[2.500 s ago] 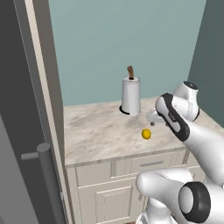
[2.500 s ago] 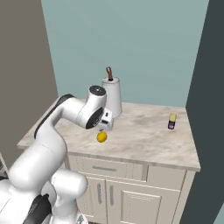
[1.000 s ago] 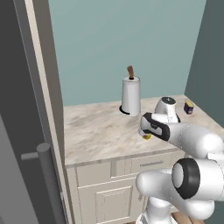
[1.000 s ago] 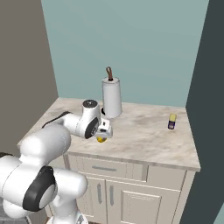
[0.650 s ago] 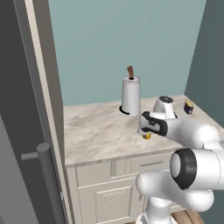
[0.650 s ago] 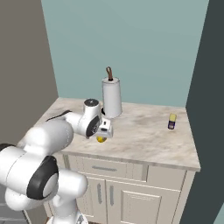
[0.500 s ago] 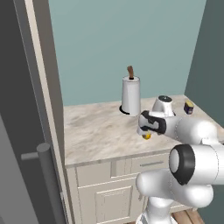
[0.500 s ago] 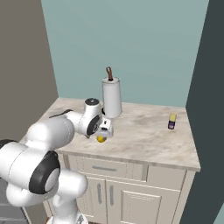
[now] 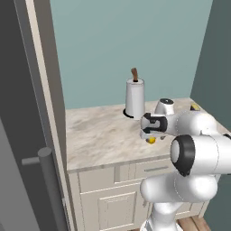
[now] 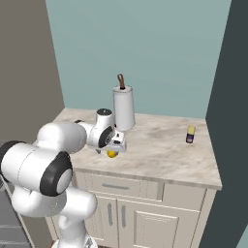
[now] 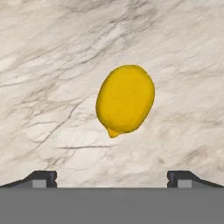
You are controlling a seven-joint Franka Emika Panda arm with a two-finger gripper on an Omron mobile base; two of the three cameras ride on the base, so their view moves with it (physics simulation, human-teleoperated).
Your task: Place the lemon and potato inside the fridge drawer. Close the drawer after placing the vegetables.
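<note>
The bright yellow lemon (image 11: pixel 125 99) lies on the marble counter (image 9: pixel 99 135), directly under my hand. In the left base view the lemon (image 9: pixel 152 140) peeks out just below the gripper (image 9: pixel 150 135); in the right base view the lemon (image 10: pixel 112 154) shows beneath the gripper (image 10: pixel 114 149). The gripper (image 11: pixel 111 177) is open, its two fingertips (image 11: pixel 41 178) spread wide on either side and short of the fruit. The potato and the fridge drawer are out of view.
A white paper towel roll on a holder (image 9: pixel 134 98) stands at the back of the counter. A small yellow-capped bottle (image 10: pixel 190 135) sits near the right wall. A tall dark fridge door with a grey handle (image 9: pixel 47 180) fills the left side. Cabinets (image 10: pixel 138 213) lie below the counter.
The hand has come down from above the counter to just over the lemon. The lemon has stayed in place.
</note>
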